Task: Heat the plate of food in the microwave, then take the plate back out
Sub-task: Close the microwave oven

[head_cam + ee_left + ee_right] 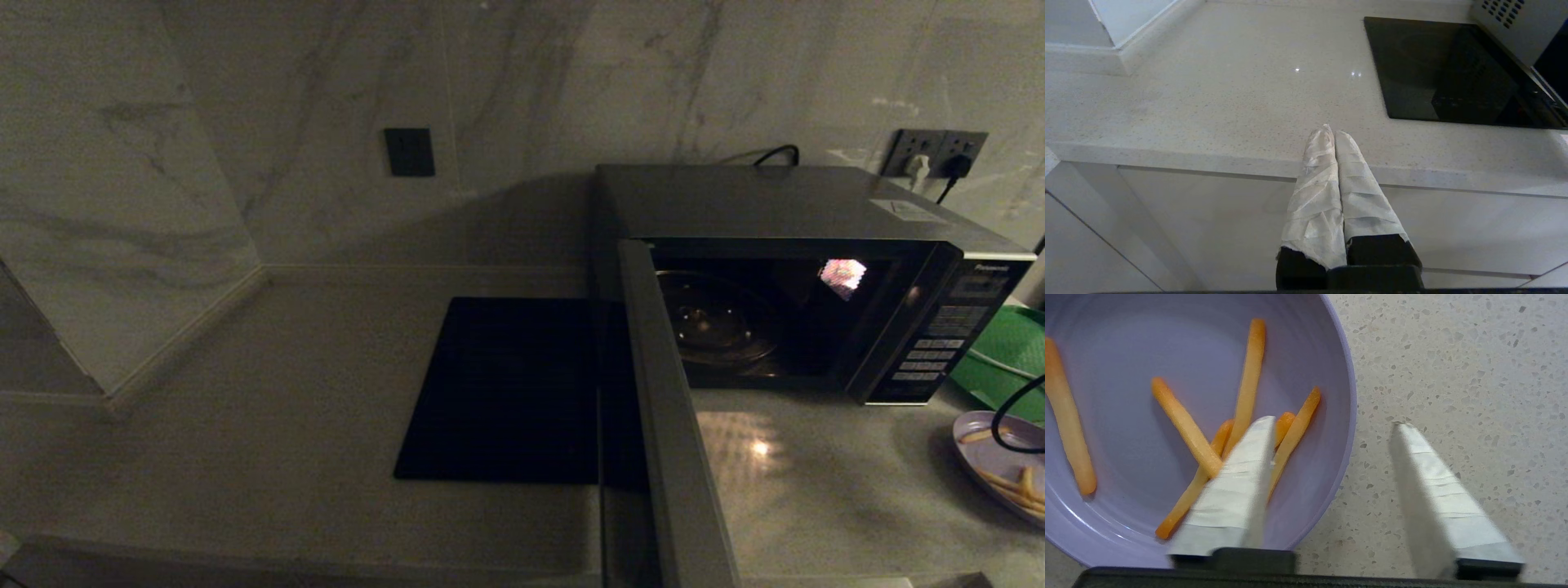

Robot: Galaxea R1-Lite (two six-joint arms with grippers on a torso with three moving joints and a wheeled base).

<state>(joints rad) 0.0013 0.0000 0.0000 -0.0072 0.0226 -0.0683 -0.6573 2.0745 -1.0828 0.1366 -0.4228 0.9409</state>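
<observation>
1. The right gripper has its two taped fingers spread well apart, right above the edge of the plate of food. One finger hangs over the inside of the plate, over the fries; the other is over the speckled counter just outside the rim. So the rim sits between them, but nothing is gripped, and I can't tell if either finger actually touches the plate.
2. The plate itself is on the counter at the far right of the head view, well in front of and to the right of the microwave, with a black cable looping over it. A green tray lies just behind it.
3. The microwave door is swung wide open, and the glass turntable inside looks bare.
4. A flat black glass cooktop lies left of the microwave.
5. The left gripper is parked off the front edge of the counter, wrapped fingers pressed together, holding nothing.
</observation>
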